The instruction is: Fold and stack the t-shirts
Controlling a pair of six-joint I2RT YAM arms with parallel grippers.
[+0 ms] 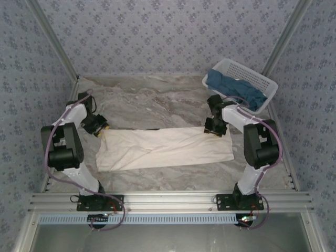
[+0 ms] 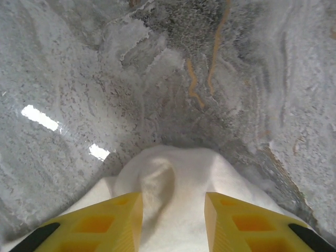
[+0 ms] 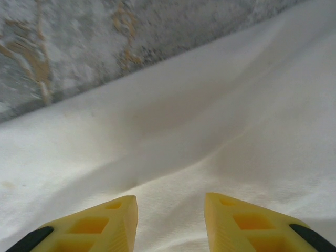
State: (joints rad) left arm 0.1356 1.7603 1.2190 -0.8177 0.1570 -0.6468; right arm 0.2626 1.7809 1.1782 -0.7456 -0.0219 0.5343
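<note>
Nothing can be read on the cream shirt (image 1: 168, 148), the basket (image 1: 255, 75), the bench (image 1: 147, 100) or the patterned wallpaper (image 1: 157, 31): no words, labels, brands or numbers.

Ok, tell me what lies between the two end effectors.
Top view: the cream t-shirt spans the stretch from the left end effector to the right end effector.

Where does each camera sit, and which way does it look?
Top external: high behind the robot, looking down on the table, cream t-shirt and basket; left arm and right arm show.
Left wrist: on the left arm, facing a bunched t-shirt corner; the left gripper shows below.
Right wrist: on the right arm, facing flat cloth, table beyond; the right gripper shows below.
Shared: all three see the cream t-shirt.
</note>
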